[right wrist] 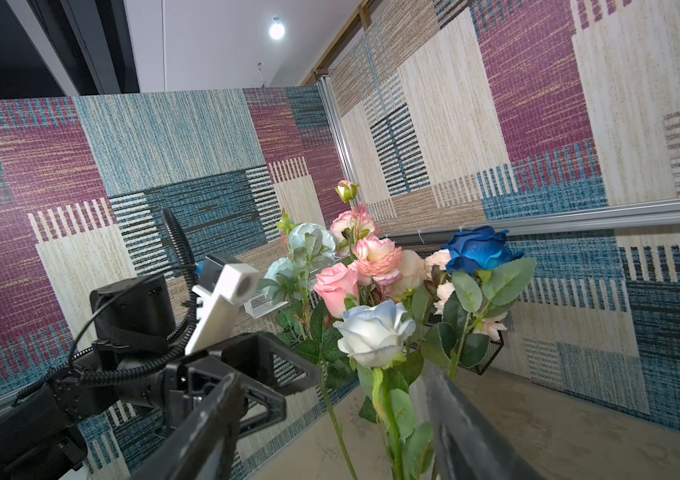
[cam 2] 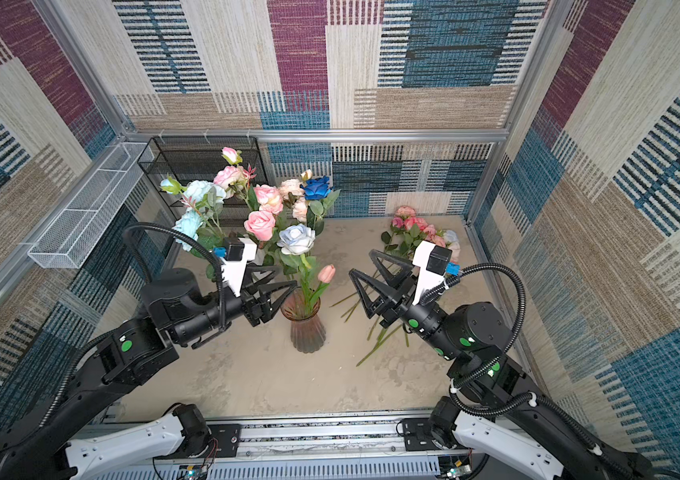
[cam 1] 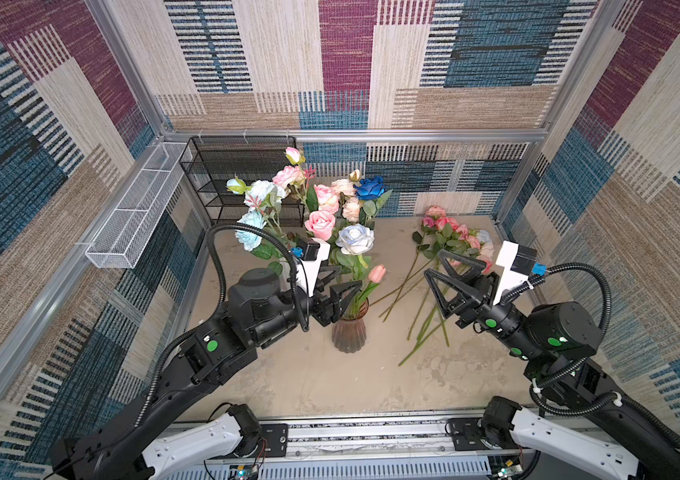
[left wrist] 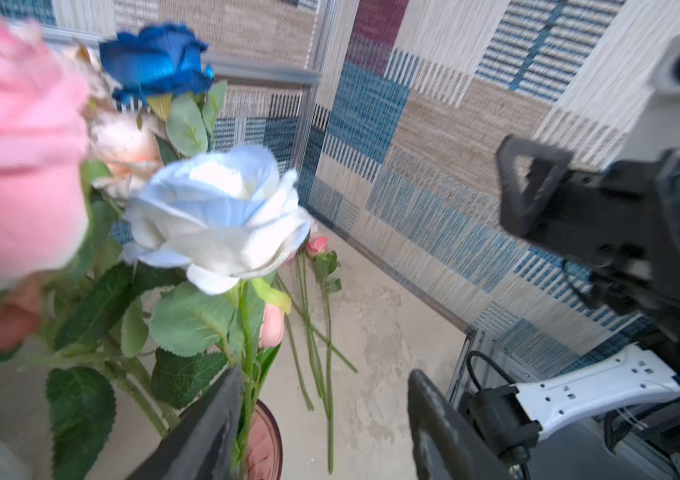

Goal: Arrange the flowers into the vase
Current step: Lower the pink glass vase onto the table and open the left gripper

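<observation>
My left pincer [cam 1: 350,276] stands open at the mouth of the vase [cam 1: 348,332], centre of a top view. The flowers [cam 1: 320,224] in it rise above and beyond my fingertips, one stem just beside a finger. My right pincer [cam 1: 434,262] — open too, empty — hangs over the loose flowers [cam 1: 440,223] lying right of centre.

Beige tabletop [cam 1: 309,386]: vase [cam 1: 349,332] upright mid; loose flowers [cam 1: 446,237] lying right; black wire rack [cam 1: 238,166] rear left.
</observation>
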Motion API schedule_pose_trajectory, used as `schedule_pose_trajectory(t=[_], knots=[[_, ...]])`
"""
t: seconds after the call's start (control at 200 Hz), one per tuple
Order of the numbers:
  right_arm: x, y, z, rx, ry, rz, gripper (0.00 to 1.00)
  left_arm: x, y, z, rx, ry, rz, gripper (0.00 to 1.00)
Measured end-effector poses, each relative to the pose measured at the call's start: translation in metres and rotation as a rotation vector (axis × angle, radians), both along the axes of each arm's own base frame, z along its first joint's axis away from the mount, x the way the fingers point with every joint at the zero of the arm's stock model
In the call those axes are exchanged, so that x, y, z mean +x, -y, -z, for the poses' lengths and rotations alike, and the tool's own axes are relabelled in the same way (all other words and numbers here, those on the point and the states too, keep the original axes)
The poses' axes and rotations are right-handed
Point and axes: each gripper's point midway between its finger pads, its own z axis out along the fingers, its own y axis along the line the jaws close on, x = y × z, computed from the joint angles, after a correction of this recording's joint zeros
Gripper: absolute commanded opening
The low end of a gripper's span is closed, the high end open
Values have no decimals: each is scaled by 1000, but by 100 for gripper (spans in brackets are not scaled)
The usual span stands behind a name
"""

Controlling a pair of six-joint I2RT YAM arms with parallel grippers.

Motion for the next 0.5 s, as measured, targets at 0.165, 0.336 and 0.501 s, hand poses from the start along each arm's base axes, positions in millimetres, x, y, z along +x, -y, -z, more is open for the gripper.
schedule_pose_trajectory(t=[0.165, 0.336, 0.501], knots=[[10, 1, 21, -19, -60, 39, 74, -29, -22, -54, -143, 124, 44, 67], [30, 8, 66, -57, -199, 140, 74, -42, -38, -43, -172, 154, 38, 67], [53, 7, 128, -142, -377, 238, 51, -46, -57, -4, -159, 133, -17, 67]])
